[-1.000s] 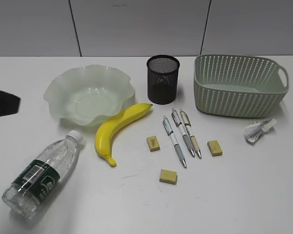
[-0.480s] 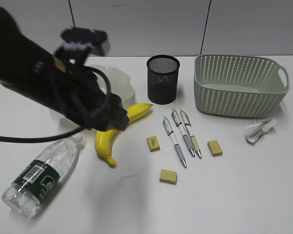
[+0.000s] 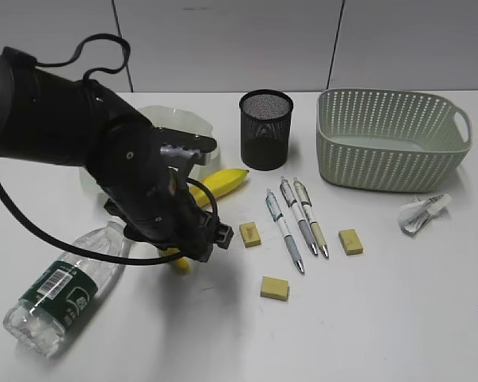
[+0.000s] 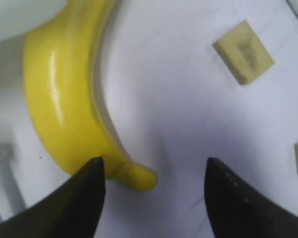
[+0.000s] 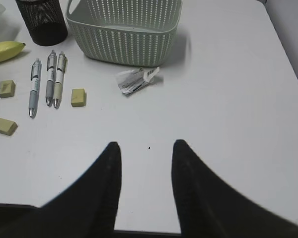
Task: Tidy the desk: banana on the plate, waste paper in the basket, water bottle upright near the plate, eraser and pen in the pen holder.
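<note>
The left arm's black tool [image 4: 151, 191] hangs low over the plain white surface [image 3: 382, 318] with its jaws spread apart, straddling the stem end of the long, curved, bright yellow banana [image 4: 64, 99]; one finger sits just beside the stem, gripping nothing. In the exterior view the banana [image 3: 223, 181] lies partly behind the arm, its free tip pointing toward 1 o'clock. The wavy-rimmed, translucent pale-green plate [image 3: 175, 119] shows behind the arm at 12 o'clock from the banana. The clear plastic water bottle with a dark green label [image 3: 64, 286] lies on its side at 8 o'clock. Three small yellowish erasers [image 3: 274, 288] and three pens [image 3: 299, 223] lie below the black mesh pen holder [image 3: 265, 129]. The crumpled white waste paper [image 3: 422, 212] lies just beside the pale grey-green perforated basket [image 3: 390, 139], at its 5 o'clock. The right tool [image 5: 144, 173] hovers open over bare surface.
</note>
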{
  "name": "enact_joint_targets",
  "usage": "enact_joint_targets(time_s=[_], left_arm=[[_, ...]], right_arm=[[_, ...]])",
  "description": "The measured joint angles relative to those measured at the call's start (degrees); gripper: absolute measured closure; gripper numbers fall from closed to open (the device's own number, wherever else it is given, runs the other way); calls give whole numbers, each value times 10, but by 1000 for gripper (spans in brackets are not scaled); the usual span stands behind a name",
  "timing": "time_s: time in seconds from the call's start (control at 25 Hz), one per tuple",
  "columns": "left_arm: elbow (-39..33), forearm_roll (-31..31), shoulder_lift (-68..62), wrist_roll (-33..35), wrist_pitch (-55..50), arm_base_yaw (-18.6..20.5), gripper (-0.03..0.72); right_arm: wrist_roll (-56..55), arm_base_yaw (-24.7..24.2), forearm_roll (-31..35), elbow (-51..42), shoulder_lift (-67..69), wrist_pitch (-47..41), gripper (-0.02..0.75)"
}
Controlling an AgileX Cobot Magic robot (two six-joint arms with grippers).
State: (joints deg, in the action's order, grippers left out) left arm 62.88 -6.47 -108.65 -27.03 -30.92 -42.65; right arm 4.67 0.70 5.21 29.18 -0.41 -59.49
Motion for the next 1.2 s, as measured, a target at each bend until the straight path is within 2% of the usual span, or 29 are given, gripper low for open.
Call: enact_joint_targets(time_s=[0.12,0.32,0.64,1.2], left_arm=[[3,-28,0,-47,12,0,214],[5,-108,-2,-128,16,0,213],[5,-198,-12,-201,6,0,213],[5,-226,-47,-224,37,1,213]], right_arm=[[0,0,0,0,0,0,449],[0,0,1,0,0,0,449],[0,0,1,0,0,0,449],[0,0,1,0,0,0,450]])
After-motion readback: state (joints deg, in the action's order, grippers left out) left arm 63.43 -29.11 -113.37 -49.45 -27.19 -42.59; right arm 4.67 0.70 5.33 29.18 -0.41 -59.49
